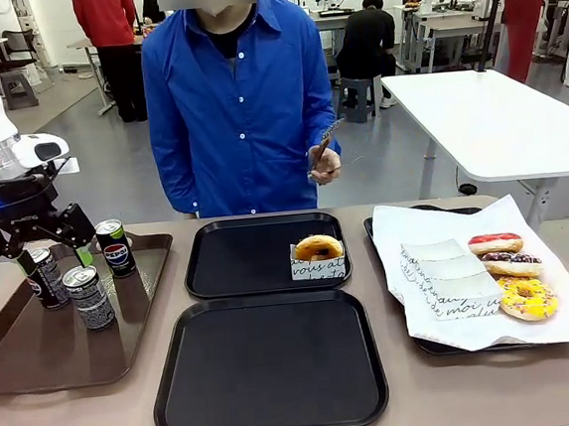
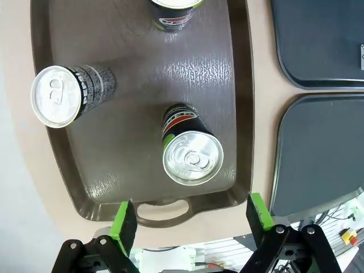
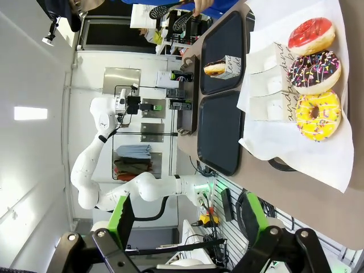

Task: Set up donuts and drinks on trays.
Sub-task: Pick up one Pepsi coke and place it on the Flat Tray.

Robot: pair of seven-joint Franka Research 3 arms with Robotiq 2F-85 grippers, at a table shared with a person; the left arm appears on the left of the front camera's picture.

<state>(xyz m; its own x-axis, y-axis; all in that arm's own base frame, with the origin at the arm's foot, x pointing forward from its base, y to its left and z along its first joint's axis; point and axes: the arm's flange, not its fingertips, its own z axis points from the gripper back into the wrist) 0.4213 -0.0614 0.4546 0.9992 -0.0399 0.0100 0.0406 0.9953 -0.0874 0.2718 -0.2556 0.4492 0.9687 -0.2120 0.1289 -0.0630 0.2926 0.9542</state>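
Three drinks stand on a long brown tray (image 1: 9, 367) at the left: one far (image 1: 116, 248), one left (image 1: 46, 277), one near (image 1: 90, 297). My left gripper (image 1: 54, 255) hovers open above them. In the left wrist view the near can (image 2: 192, 153) lies ahead, between the green fingertips (image 2: 124, 222); the gripper (image 2: 191, 219) holds nothing. Two black trays lie in the middle. The far tray (image 1: 220, 268) carries one sleeved donut (image 1: 318, 255); the near tray (image 1: 268, 364) is bare. My right gripper (image 3: 187, 213) is open off to the right of the pink (image 3: 310, 35), chocolate (image 3: 314, 72) and yellow (image 3: 317, 115) donuts.
A paper-lined tray (image 1: 426, 345) at the right holds the loose donuts and spare paper sleeves (image 1: 455, 278). A person in a blue shirt stands at the far edge holding tongs (image 1: 324, 148) above the far tray. A white table (image 1: 496, 120) stands behind.
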